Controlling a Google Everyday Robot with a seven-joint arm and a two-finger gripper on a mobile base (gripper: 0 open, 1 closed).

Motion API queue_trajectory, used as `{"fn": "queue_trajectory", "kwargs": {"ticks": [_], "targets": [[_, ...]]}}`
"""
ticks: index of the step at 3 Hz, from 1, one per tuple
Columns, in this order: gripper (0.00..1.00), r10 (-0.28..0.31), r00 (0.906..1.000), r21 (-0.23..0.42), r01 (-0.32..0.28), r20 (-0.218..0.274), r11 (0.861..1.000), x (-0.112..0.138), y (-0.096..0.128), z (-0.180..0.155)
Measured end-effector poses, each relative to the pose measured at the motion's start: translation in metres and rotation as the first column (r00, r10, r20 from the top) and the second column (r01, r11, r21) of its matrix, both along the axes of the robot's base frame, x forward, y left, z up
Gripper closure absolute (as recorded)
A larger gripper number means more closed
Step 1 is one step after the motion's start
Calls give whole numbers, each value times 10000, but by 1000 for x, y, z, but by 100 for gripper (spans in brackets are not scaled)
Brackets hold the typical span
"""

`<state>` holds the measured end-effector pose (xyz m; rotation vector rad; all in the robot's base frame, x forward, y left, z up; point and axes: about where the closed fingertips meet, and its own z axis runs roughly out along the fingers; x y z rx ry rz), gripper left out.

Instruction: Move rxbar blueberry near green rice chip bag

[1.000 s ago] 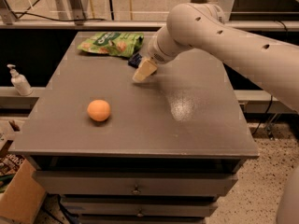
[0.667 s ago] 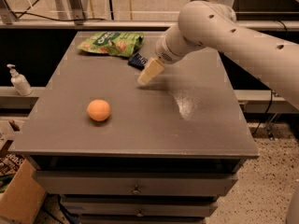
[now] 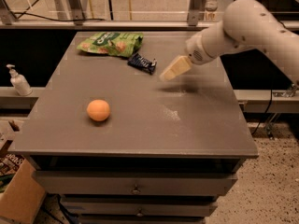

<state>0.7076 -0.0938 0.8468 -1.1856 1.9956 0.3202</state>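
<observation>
The rxbar blueberry (image 3: 142,63), a small dark navy bar with a white end, lies flat on the grey table (image 3: 140,125) just right of and below the green rice chip bag (image 3: 111,43). The bag is crinkled and lies at the table's far left. My gripper (image 3: 166,74), with pale cream fingers, hangs above the table a little to the right of the bar. It is apart from the bar and holds nothing.
An orange ball-like fruit (image 3: 98,110) sits on the table's left middle. A white pump bottle (image 3: 18,80) stands on a ledge left of the table. Drawers (image 3: 135,189) are below the table front. A cardboard box (image 3: 18,199) is at lower left.
My gripper has pulled away to the right from the bar, which now lies uncovered next to the green bag. The arm has swung right.
</observation>
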Motion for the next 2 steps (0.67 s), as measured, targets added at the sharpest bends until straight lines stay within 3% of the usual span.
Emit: {"fn": "queue_trajectory", "kwargs": {"ticks": [1, 2], "targets": [[0, -600, 9970, 1068, 649, -489, 9922, -10, -54, 4], [0, -598, 9970, 1068, 648, -490, 9922, -10, -54, 4]]}}
